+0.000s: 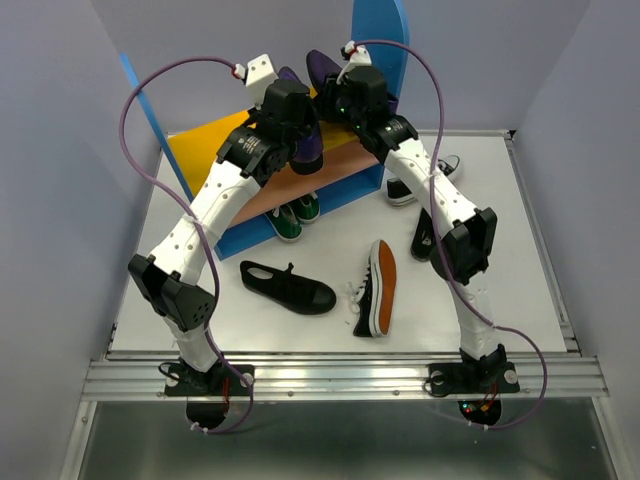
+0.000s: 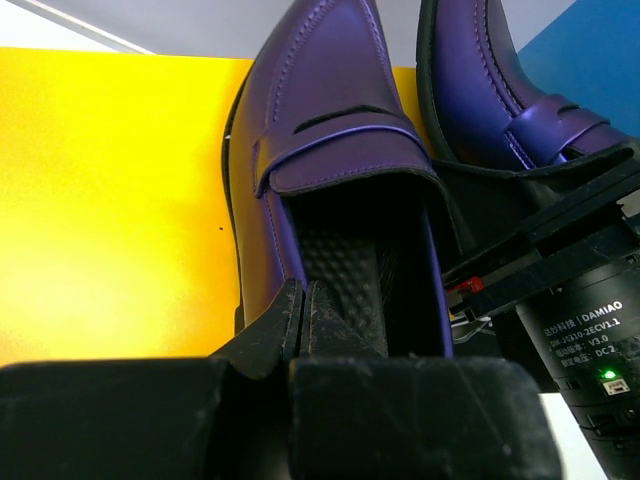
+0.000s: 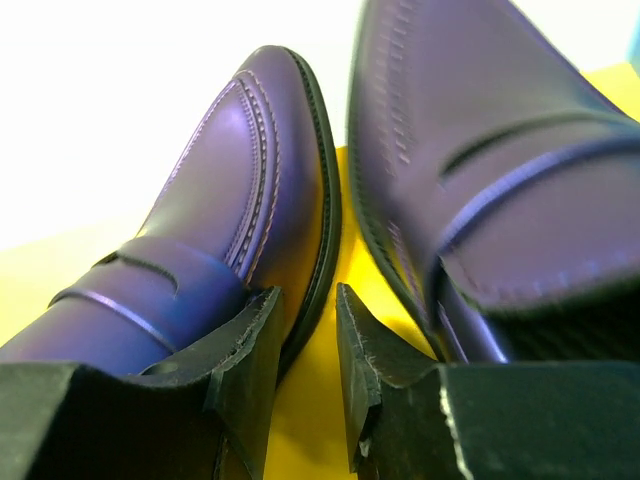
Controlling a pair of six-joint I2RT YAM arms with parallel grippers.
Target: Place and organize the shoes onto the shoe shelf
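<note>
Two glossy purple loafers (image 2: 330, 150) stand side by side on the yellow top board of the shoe shelf (image 1: 375, 40), with green sneakers (image 1: 295, 215) on the board beneath. On the tabletop (image 1: 530, 260), a black shoe (image 1: 288, 287) sits upright and a black sneaker (image 1: 378, 288) lies on its side, orange outsole showing.

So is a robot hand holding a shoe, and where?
Left gripper pinches a glossy purple loafer by its opening's side rim; the right gripper is open, empty.

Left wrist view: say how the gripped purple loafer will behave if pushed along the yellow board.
Likely stiff: the purple loafer holds shape while the left hand pinches its side wall. Its glossy upper may slip. Low and flat on the yellow board, it should slide, not tip.
</note>
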